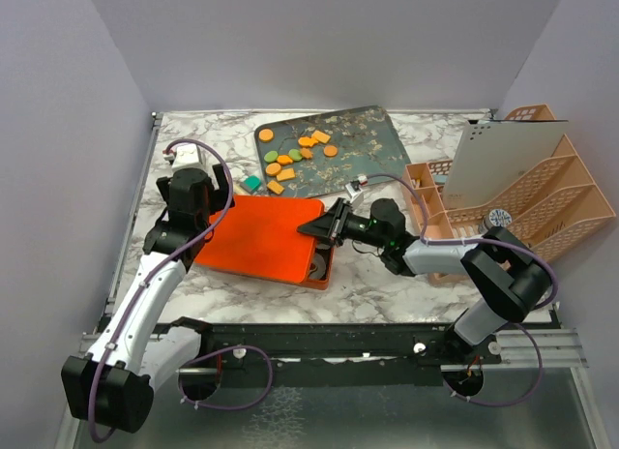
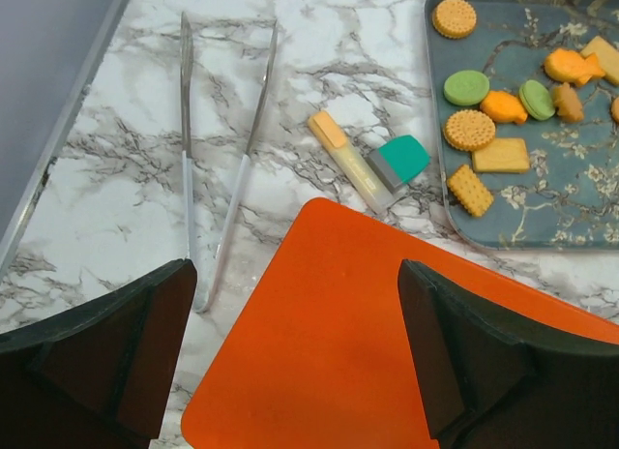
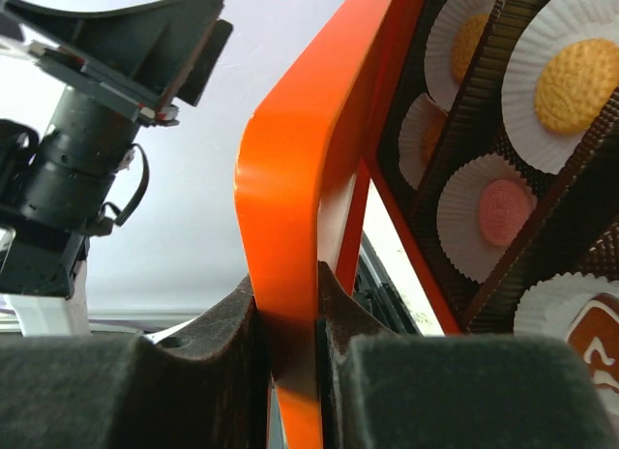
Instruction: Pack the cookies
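Observation:
Several cookies (image 1: 290, 159), orange and green, lie on the dark floral tray (image 1: 368, 149) at the back; they also show in the left wrist view (image 2: 469, 130). An orange lid (image 1: 261, 236) lies tilted over the orange box (image 1: 324, 270). My right gripper (image 1: 334, 222) is shut on the lid's right edge (image 3: 290, 304) and holds it raised. Under the lid, paper cups hold cookies (image 3: 575, 81) in the box's brown insert. My left gripper (image 2: 295, 372) is open above the lid's left corner (image 2: 329, 352), touching nothing.
Metal tongs (image 2: 218, 159) lie on the marble left of the lid. A teal and yellow brush lies between the tongs and the tray. A peach file rack (image 1: 513, 193) stands at the right.

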Motion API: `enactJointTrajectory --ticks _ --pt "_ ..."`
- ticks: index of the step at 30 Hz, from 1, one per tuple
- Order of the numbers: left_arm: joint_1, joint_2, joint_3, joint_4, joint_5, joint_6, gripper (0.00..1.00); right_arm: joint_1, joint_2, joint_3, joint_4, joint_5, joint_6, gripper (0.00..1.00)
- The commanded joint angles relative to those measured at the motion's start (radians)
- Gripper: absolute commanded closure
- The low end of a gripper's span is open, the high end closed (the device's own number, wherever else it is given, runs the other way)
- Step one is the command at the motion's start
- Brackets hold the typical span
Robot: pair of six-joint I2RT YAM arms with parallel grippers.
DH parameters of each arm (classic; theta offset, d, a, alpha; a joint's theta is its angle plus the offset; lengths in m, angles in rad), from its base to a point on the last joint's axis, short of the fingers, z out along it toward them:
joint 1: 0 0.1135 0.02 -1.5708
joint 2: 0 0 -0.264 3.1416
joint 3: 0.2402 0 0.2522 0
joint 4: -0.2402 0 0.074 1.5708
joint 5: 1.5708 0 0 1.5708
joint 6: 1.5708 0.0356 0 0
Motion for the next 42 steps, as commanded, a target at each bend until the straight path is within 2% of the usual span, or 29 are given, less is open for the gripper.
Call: enactJointTrajectory --ticks 1,5,9,16,23,26,32,40,42 --pt "0.067 0.064 -0.018 -0.012 0.157 -0.03 0.06 -0.028 0.013 -0.063 0.104 0.005 0.015 1.0" --pt "0.115 0.139 -0.018 -0.012 0.259 -0.043 0.05 -0.049 0.044 -0.11 0.166 0.015 0.023 0.99" --pt "0.144 0.194 -0.013 -0.012 0.327 -0.046 0.05 -0.068 0.098 -0.138 0.232 0.007 0.033 0.94" --pt "0.149 0.246 -0.022 -0.024 0.338 -0.031 0.04 -0.094 0.196 -0.151 0.301 -0.036 0.036 0.86" --pt "0.151 0.298 -0.016 -0.035 0.342 -0.033 0.04 -0.108 0.226 -0.145 0.321 -0.049 0.005 0.87" --pt "0.151 0.318 -0.011 -0.039 0.344 -0.033 0.04 -0.112 0.202 -0.119 0.296 -0.07 -0.045 0.88" --pt "0.152 0.337 -0.007 -0.04 0.364 -0.031 0.03 -0.125 0.114 -0.071 0.125 -0.048 -0.157 0.87" --pt "0.151 0.368 -0.001 -0.046 0.361 -0.024 0.03 -0.168 0.127 -0.071 0.075 -0.04 -0.152 0.83" --pt "0.152 0.376 0.0 -0.046 0.358 -0.021 0.03 -0.172 0.14 -0.067 0.069 -0.048 -0.156 0.78"
